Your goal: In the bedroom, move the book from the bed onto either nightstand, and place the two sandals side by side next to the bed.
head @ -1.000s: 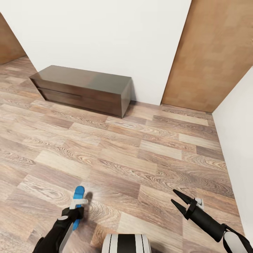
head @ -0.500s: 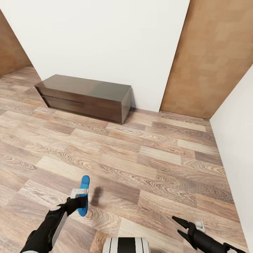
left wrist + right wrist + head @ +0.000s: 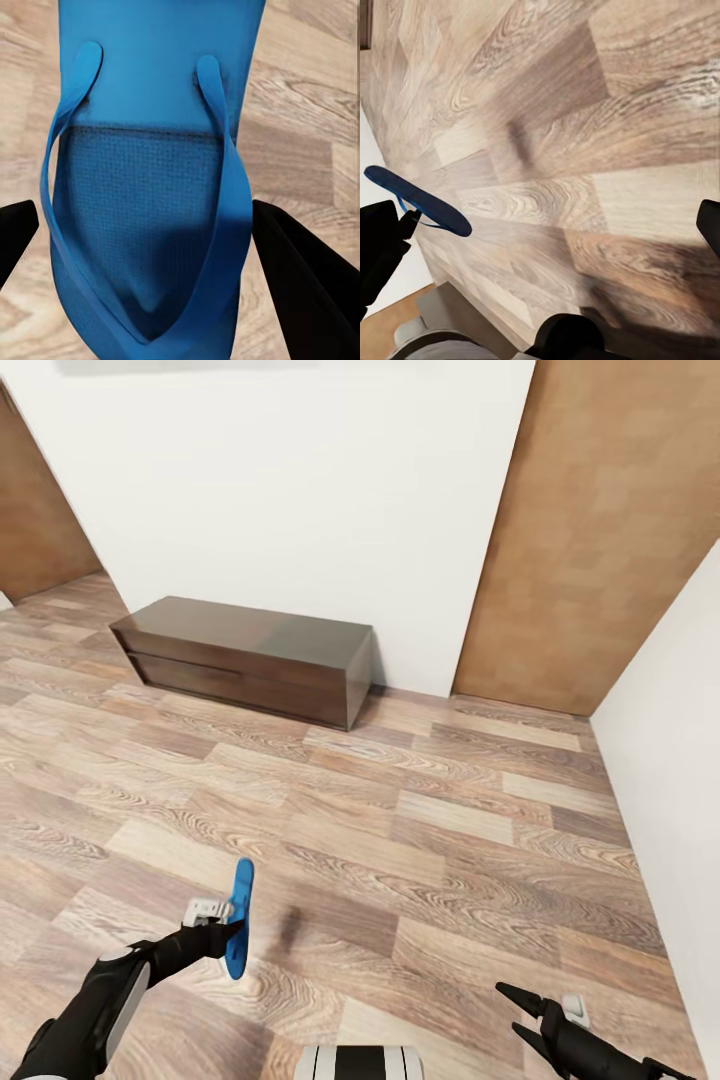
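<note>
Sandal (image 3: 239, 918): bright blue flip-flop held on edge above the wood-plank floor (image 3: 420, 840), low at the left of the head view; its small shadow lies on the planks just to its right. The left wrist view shows its strap side (image 3: 150, 217) between the two black fingers. The right wrist view shows it as a thin blue blade (image 3: 420, 201) against the floor.
Left gripper (image 3: 215, 938): black jaws clamped on the sandal's lower half, arm reaching in from the lower left corner.
Cabinet (image 3: 250, 658): long, low, dark wooden piece with two stacked drawers, standing on the floor against the white wall (image 3: 300, 510), left of centre and well apart from both arms.
Wall panels: brown wooden panel (image 3: 30, 530) at the far left, a taller one (image 3: 600, 540) right of the white wall.
Right gripper (image 3: 525, 1015): low at the right, pointed black jaws apart and holding nothing, above bare floor.
Side wall (image 3: 680, 780): white, along the right edge.
</note>
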Robot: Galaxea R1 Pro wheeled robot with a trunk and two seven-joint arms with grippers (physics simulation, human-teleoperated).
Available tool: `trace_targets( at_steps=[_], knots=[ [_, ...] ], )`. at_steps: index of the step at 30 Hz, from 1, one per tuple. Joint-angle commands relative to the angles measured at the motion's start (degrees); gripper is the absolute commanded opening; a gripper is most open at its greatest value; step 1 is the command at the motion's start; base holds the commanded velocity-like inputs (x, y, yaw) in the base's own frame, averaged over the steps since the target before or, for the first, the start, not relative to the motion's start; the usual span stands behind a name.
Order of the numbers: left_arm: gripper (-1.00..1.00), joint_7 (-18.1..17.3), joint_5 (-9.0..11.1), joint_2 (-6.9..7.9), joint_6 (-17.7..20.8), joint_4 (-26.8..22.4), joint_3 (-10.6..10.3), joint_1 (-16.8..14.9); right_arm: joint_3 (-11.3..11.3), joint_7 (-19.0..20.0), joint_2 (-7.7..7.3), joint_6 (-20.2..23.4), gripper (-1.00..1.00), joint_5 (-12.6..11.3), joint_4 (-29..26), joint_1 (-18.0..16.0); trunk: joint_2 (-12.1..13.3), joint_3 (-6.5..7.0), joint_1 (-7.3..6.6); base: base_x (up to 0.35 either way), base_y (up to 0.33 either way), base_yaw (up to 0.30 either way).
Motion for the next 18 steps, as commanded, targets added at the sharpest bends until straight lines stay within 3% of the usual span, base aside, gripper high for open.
trace_targets(
  at_steps=[1,12,13,16,18],
  knots=[
    [-1.00,-0.4,-0.2,-0.02,0.4,-0.1,0.2,0.0,-0.1,0.1,0.02,0.3,1.00,0.0,0.0,0.0,0.0,0.19,-0.03,0.000,0.000,0.000],
    [-1.00,-0.4,-0.1,-0.10,0.5,-0.1,0.2,0.0,0.1,0.1,0.09,0.2,1.00,0.0,6.7,0.0,0.1,2.62,-0.32,0.000,0.000,0.000],
    [-1.00,-0.4,-0.1,-0.10,0.5,-0.1,0.2,0.0,0.1,0.2,0.09,-2.8,1.00,-0.1,8.3,0.0,0.2,2.85,-0.34,0.000,0.000,0.000],
    [-1.00,-0.4,-0.1,-0.10,0.6,0.0,0.2,0.0,0.1,0.1,0.11,-6.2,1.00,-0.1,8.7,0.0,0.2,3.51,-0.42,0.000,0.000,0.000],
    [-1.00,-0.4,-0.1,-0.15,0.6,0.0,0.2,0.0,-0.2,-0.1,0.16,-6.4,1.00,-0.1,10.5,0.0,0.2,3.95,-0.47,0.000,0.000,0.000]
  ],
)
